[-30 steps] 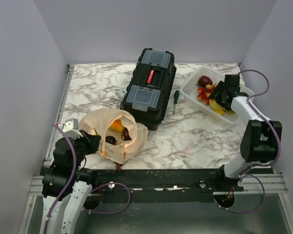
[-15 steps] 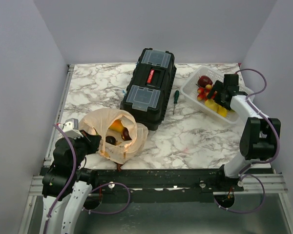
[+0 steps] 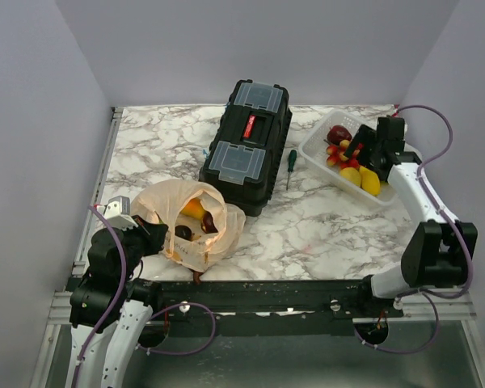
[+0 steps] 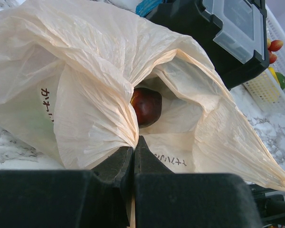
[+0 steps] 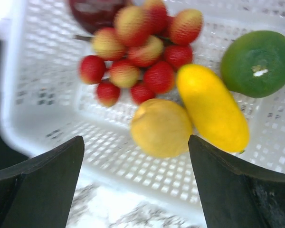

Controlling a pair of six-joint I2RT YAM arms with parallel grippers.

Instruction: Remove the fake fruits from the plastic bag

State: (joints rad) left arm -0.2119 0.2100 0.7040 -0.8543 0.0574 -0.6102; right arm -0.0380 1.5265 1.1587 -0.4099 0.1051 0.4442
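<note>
1. Left gripper [image 4: 134,151]: jaws pressed together, pinching a fold of the bag [image 4: 80,71] at its near rim. A sliver of beige film shows between the fingers.
2. The bag sits at the near left of the marble table [image 3: 307,230], just in front of the black toolbox [image 3: 246,145]. Its mouth gapes upward, its sides are crumpled, and there is small dark print on the film.
3. Left wrist view: one dark red fruit [image 4: 146,105] lies deep in the bag's mouth, partly hidden by a fold, just past the fingertips.
4. Top view: inside the bag is an orange-yellow fruit [image 3: 194,210] toward the far side, with two dark fruits [image 3: 212,220] close beside it. I can't tell what kinds they are.
5. Right gripper [image 5: 135,138]: jaws spread wide with nothing between them. It hangs above the white basket [image 5: 9,95] at the far right of the table.
6. Basket contents, right wrist view:
   - A red-and-yellow grape cluster [image 5: 137,52].
   - A dark purple fruit [image 5: 92,10] at the top edge, touching the cluster.
   - A round yellow fruit [image 5: 160,127] below the cluster.
   - A long yellow fruit [image 5: 211,107] touching the round one.
   - A green fruit [image 5: 257,61] against the long one's far end.
7. A green-handled screwdriver [image 3: 291,166] lies on the table between the toolbox and the basket.
</note>
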